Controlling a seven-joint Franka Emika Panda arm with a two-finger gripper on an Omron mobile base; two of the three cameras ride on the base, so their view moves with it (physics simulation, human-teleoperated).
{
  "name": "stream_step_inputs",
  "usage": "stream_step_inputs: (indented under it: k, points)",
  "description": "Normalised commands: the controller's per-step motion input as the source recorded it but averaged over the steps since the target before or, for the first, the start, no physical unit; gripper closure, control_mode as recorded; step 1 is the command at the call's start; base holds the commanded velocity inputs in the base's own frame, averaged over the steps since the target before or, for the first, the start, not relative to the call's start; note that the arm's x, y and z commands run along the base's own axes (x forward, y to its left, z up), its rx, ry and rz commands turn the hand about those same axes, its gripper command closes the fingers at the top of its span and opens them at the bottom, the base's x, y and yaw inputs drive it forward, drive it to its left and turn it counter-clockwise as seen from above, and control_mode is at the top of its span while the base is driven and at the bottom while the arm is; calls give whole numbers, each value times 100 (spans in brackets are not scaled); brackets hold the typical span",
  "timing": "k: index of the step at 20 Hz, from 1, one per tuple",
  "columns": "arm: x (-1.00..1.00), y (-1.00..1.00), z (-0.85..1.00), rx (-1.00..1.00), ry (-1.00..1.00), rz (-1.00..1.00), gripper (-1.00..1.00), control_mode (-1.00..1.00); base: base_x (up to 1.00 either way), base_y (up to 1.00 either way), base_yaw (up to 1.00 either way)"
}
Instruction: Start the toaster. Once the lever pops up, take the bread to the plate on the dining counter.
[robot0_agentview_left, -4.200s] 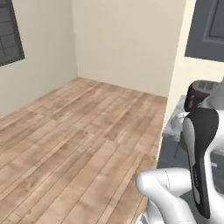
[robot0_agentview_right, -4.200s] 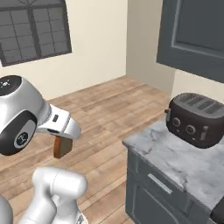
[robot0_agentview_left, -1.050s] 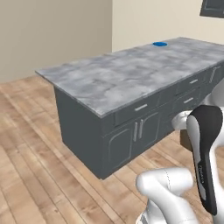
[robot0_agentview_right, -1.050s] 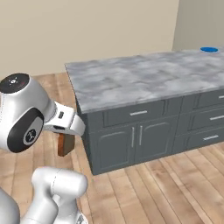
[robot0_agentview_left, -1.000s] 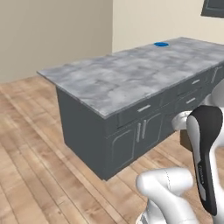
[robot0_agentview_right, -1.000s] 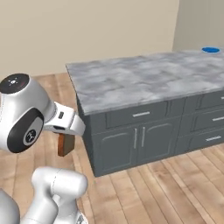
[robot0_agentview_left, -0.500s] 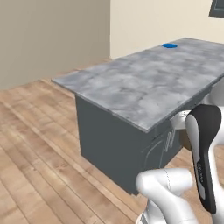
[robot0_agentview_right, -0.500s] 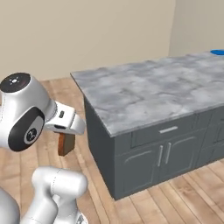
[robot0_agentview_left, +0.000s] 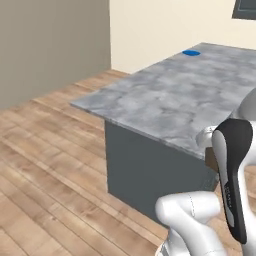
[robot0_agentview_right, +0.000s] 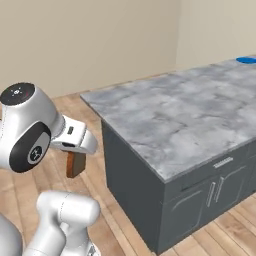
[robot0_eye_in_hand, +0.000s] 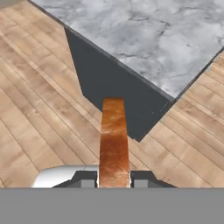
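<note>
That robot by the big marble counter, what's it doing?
It is carrying a slice of toasted bread, clamped between the fingers of its gripper, beside a corner of the dining counter. The blue plate sits on the counter's far end, so the bread isn't delivered yet.

We see the dining counter (robot0_agentview_right: 165, 120) topped in smooth, grey-veined marble over matt dark panels; the floor (robot0_agentview_left: 45, 170) is wood plank; the bread (robot0_eye_in_hand: 113, 144) looks rough-crusted.
</note>
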Motion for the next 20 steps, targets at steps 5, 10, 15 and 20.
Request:
stream_step_inputs:
  k: [5,10,15,20]
  points:
    - [0,0,0,0,0,0,100,100,41,100,-32]
    - [0,0,0,0,0,0,100,100,37,100,-34]
    - [0,0,0,0,0,0,100,100,33,100,-34]
    - [0,0,0,0,0,0,100,100,32,100,-34]
